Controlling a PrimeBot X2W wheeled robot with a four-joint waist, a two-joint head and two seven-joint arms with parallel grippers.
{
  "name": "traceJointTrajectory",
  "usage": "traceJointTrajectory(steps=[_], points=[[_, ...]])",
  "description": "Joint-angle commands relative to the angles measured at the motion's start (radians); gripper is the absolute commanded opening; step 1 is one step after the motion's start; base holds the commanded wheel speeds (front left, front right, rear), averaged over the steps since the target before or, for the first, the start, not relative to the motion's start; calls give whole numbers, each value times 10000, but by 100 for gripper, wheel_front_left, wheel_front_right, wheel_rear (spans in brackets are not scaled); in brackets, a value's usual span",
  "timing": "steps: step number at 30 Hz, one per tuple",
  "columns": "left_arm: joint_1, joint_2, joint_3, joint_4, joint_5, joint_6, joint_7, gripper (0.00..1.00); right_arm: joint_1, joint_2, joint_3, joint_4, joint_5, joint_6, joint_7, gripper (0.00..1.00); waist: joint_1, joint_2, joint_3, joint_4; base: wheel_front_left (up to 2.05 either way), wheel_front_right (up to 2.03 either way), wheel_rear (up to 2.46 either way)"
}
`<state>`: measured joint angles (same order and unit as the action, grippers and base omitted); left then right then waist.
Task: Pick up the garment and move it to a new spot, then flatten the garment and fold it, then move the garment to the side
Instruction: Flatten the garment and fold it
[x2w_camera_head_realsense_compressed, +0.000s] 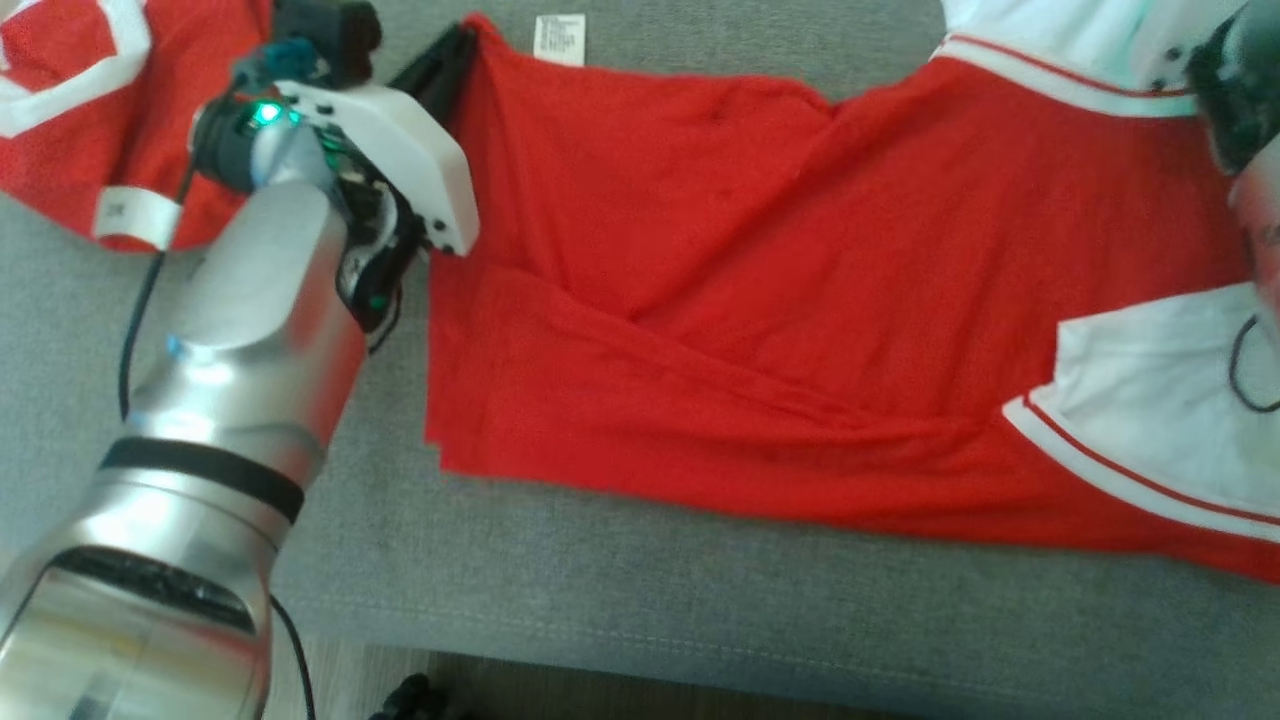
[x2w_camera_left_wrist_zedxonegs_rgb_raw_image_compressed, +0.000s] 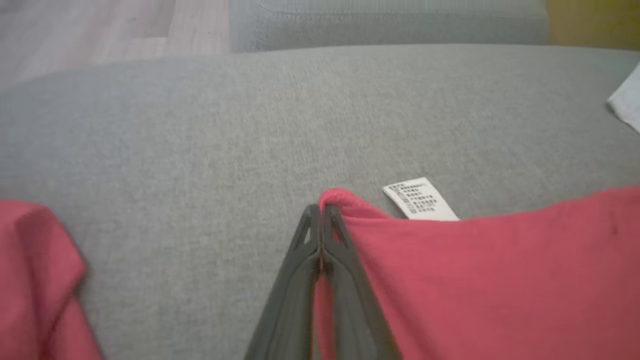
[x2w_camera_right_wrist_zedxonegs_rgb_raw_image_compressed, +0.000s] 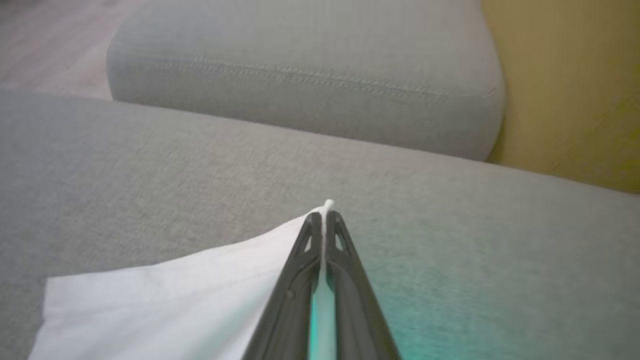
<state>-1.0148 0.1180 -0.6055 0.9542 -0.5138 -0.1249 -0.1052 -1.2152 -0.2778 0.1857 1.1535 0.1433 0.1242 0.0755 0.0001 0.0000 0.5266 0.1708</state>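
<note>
1. The head view looks steeply down from close above onto the grey cushion (x2w_camera_head_realsense_compressed: 620, 600), whose front edge runs along 6 o'clock; the garment (x2w_camera_head_realsense_compressed: 750, 300) reaches out to 3 o'clock.
2. The left wrist view sits low over that cushion and looks along the left end effector (x2w_camera_left_wrist_zedxonegs_rgb_raw_image_compressed: 320, 210) toward a second cushion (x2w_camera_left_wrist_zedxonegs_rgb_raw_image_compressed: 390, 25) at 12 o'clock and wooden floor (x2w_camera_left_wrist_zedxonegs_rgb_raw_image_compressed: 100, 30) at 11 o'clock.
3. The right wrist view, equally low, looks along the right end effector (x2w_camera_right_wrist_zedxonegs_rgb_raw_image_compressed: 325, 215) toward the second cushion, with a yellow wall (x2w_camera_right_wrist_zedxonegs_rgb_raw_image_compressed: 565, 85) at 2 o'clock.
4. Head and left wrist views share the white care label (x2w_camera_left_wrist_zedxonegs_rgb_raw_image_compressed: 420, 200).
</note>
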Motion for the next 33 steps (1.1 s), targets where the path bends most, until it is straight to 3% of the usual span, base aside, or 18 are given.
traceJointTrajectory(steps=[1, 8, 18, 25, 33], points=[[-598, 486, 311, -127, -96, 109, -225, 0, -528, -108, -135, -245, -190, 65, -397, 0, -1, 0, -36, -94, 0, 0, 0], [-1142, 595, 499, 284, -82, 403, -914, 0, -865, -222, -1227, 27, -874, 65, -1840, 0, -1, 0, -186, -344, 0, 0, 0], [-894, 714, 560, 941, -167, 404, -1329, 0, -662, 639, -1648, 305, -901, 65, -2828, 0, -1, 0, -649, -790, 0, 0, 0], [252, 803, 763, 932, -261, 492, -1546, 0, 585, 964, -1003, -370, 88, 65, -3285, 0, -1, 0, -1396, -1139, 0, 0, 0], [2145, 874, 1368, -189, -248, 789, -1563, 0, 3055, 766, -89, -2096, 2048, 65, -3336, 0, -1, 0, -2280, -1488, 0, 0, 0]])
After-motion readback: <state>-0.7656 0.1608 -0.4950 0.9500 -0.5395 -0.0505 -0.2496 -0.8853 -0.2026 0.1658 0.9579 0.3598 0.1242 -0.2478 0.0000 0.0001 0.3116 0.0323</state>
